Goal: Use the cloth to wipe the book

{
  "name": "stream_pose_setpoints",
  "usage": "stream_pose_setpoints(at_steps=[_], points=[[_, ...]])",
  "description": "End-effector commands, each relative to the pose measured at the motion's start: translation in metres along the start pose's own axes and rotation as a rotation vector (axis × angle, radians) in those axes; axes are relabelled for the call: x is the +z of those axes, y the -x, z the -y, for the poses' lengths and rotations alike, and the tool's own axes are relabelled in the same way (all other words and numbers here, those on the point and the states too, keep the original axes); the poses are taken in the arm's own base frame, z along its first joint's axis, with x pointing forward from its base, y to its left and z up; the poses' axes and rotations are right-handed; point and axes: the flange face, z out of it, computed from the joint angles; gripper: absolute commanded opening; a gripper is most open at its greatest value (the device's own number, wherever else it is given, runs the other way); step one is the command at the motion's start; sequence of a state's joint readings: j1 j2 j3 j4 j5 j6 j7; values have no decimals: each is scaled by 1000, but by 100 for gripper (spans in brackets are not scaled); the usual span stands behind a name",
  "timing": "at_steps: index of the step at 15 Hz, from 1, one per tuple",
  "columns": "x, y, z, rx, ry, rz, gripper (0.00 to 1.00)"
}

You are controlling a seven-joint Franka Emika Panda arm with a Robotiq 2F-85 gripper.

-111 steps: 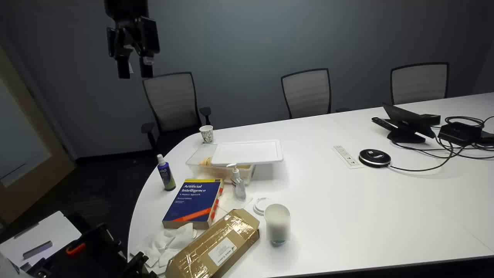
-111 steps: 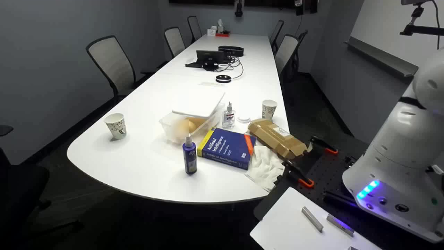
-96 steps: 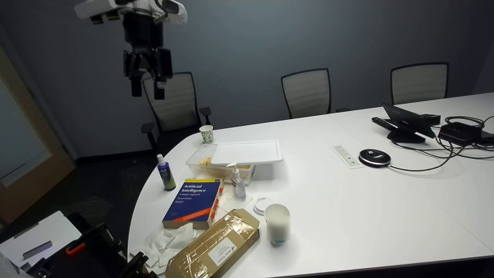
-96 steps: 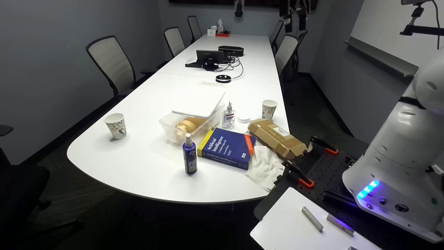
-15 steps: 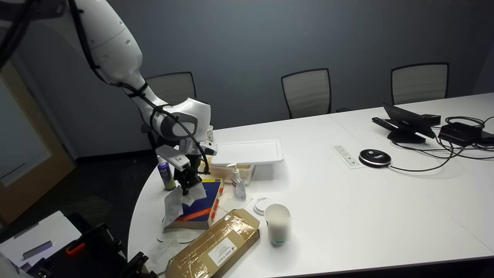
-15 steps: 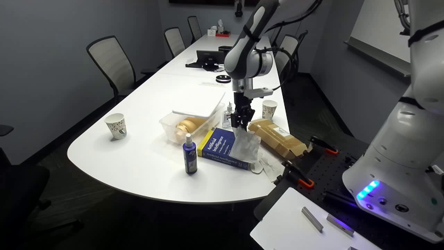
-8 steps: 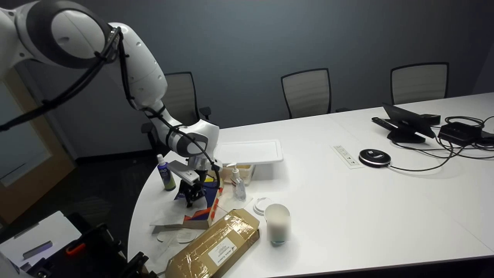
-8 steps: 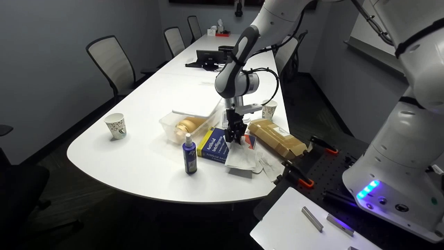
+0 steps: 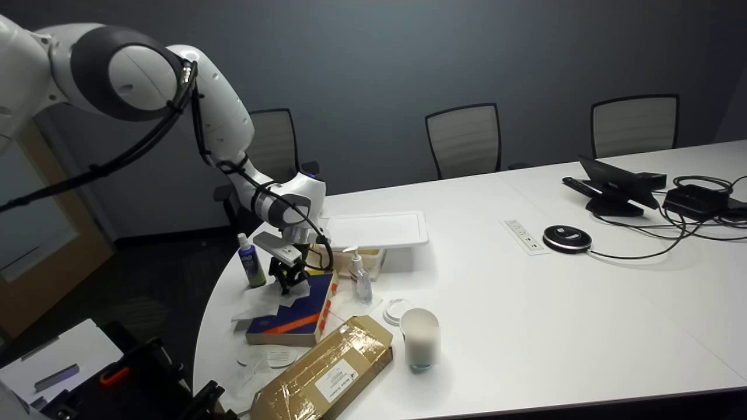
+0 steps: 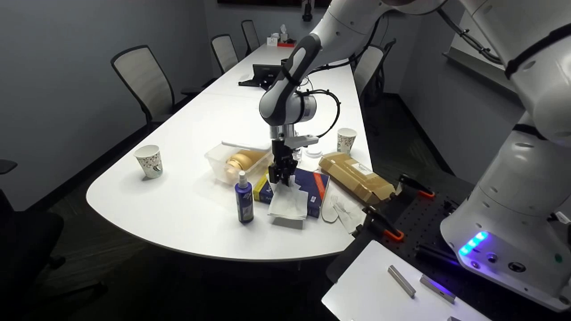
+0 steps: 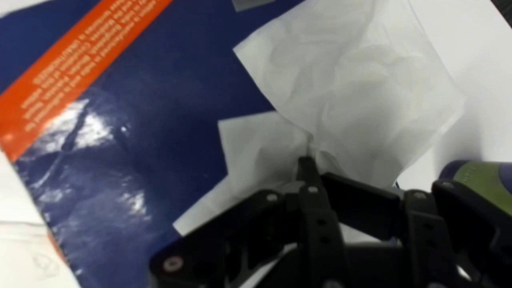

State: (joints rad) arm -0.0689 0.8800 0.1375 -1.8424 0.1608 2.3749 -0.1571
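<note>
The book (image 9: 300,318) lies flat on the white table, dark blue with an orange-red band, its yellow end partly behind my gripper. My gripper (image 11: 310,160) is shut on the white cloth (image 11: 352,88), pinching a bunched fold at the fingertips. In both exterior views the gripper stands low over the book, toward the yellow end. The cloth (image 10: 289,203) spreads over part of the cover and juts past the book's long edge above the table. Part of the title is covered by cloth and gripper. In the wrist view the orange band (image 11: 72,76) and much blue cover show.
A purple spray bottle (image 9: 251,265) stands close beside the cloth and gripper. Behind the book are a clear bin (image 10: 223,167) with a white lid and a sanitizer bottle (image 9: 360,283). A brown package (image 9: 330,373), a flat pale piece (image 10: 330,209) and a cup (image 10: 346,140) sit nearby.
Several seconds ago the gripper hung empty overhead and the cloth lay crumpled beside the book. Since then it came down, and within the last second cloth and gripper slid from the orange band toward the yellow end.
</note>
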Motion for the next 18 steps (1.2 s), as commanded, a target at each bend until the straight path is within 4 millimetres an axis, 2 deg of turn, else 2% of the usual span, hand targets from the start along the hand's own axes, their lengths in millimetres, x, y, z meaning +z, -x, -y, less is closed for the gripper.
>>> stream_pose_setpoints(at_steps=[1,5,8,10,15,18], points=[[-2,-20,4,-21,1,-37,0],[-16,-38,-4,-5,-17,-75,0],[-26,-49,-18,25,-19,-104,0],[-29,-49,-32,52,-12,-111,0],[-29,-25,-69,129,5,-93,0],[-20,-6,-77,153,-26,-59,0]])
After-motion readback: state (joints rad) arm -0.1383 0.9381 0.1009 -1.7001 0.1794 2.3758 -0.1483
